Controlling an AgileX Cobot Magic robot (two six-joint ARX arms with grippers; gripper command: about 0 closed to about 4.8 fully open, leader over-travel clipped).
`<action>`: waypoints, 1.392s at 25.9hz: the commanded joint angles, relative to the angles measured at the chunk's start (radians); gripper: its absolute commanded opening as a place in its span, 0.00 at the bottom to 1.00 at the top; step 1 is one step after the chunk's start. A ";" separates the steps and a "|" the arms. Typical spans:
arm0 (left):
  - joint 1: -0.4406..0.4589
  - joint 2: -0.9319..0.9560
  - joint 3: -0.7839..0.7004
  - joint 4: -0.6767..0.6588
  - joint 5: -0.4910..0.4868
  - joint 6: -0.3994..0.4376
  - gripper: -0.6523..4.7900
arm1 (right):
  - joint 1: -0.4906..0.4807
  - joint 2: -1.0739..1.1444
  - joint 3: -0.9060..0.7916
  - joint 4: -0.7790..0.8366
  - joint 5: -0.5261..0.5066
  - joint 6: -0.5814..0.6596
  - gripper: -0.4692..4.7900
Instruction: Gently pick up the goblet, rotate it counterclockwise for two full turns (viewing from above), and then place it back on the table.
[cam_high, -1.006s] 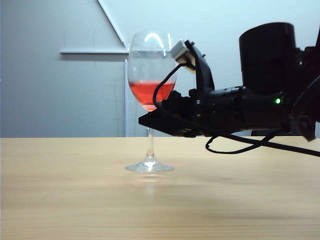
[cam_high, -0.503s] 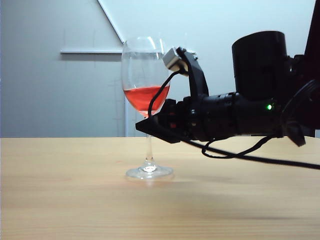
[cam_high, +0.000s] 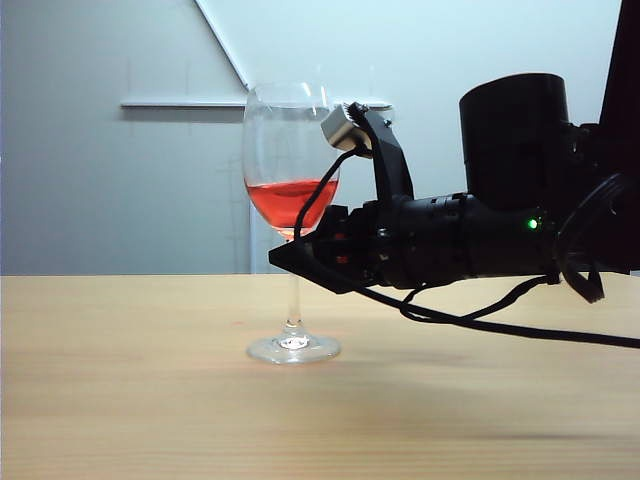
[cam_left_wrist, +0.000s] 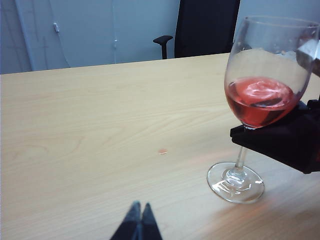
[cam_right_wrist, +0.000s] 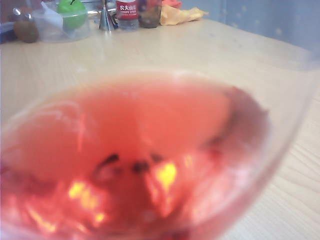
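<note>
I see the goblet (cam_high: 292, 215) standing on the table (cam_high: 130, 400), centre-left of the exterior frame, my right gripper (cam_high: 292, 256) clamped on its stem. Left gripper (cam_left_wrist: 138, 222) closed, near bottom of its frame.

The goblet (cam_right_wrist: 145, 160) fills the right wrist view, blurred, hiding the right claw's fingers.

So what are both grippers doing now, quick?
Left gripper: closed, empty, low over the table.
Right gripper: around the goblet stem; grip unclear.
</note>
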 joint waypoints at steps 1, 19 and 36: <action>0.000 0.002 0.002 0.009 0.001 0.006 0.11 | 0.002 -0.006 0.006 0.048 0.001 -0.002 0.20; 0.011 0.002 0.002 0.009 0.001 0.006 0.11 | 0.001 -0.089 -0.221 0.134 0.126 -0.005 0.60; 0.476 0.002 0.002 0.009 0.000 0.006 0.11 | 0.001 -0.772 -0.526 -0.149 0.478 -0.004 0.08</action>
